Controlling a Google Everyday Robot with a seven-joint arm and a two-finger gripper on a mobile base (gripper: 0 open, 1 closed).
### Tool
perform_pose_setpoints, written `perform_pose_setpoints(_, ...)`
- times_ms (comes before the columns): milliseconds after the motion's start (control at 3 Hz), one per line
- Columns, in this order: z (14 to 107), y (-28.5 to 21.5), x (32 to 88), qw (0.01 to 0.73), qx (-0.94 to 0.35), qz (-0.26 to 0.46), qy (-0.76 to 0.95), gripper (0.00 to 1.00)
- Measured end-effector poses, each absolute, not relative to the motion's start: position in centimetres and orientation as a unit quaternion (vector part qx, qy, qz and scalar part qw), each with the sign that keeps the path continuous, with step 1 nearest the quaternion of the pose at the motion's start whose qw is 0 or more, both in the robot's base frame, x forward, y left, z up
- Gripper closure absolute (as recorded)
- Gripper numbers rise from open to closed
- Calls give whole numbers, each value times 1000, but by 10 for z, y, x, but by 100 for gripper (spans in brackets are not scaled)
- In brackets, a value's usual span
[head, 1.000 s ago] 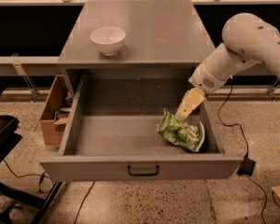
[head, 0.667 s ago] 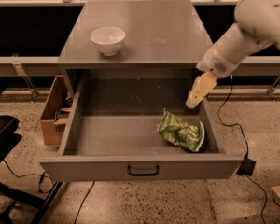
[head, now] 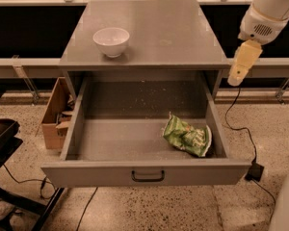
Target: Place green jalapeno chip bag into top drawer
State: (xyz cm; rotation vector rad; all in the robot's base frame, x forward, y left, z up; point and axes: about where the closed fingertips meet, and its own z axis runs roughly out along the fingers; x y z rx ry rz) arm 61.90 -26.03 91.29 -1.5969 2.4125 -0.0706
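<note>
The green jalapeno chip bag [head: 187, 136] lies crumpled on the floor of the top drawer [head: 147, 172], at its right front corner against the right wall. The drawer is pulled fully out, with its black handle [head: 147, 176] at the front centre. My gripper [head: 236, 78] hangs from the white arm [head: 267, 13] at the upper right. It is outside the drawer, beside the cabinet's right edge, well above and to the right of the bag. It holds nothing.
A white bowl [head: 111, 41] stands on the grey cabinet top [head: 168, 32] at the left. A cardboard box [head: 55, 114] sits on the floor left of the drawer. A black cable and plug [head: 254, 170] lie on the floor at the right.
My gripper has risen from just above the bag inside the drawer and moved up and right, out past the cabinet's right edge. The bag stays in the drawer.
</note>
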Motion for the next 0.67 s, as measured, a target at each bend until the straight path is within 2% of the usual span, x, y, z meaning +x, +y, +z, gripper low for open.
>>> perform_pose_setpoints(333,930,-296,576,62,-493,-84,864,0)
perform_pose_setpoints(667,945,-309,518,10,-430,-145,891,0)
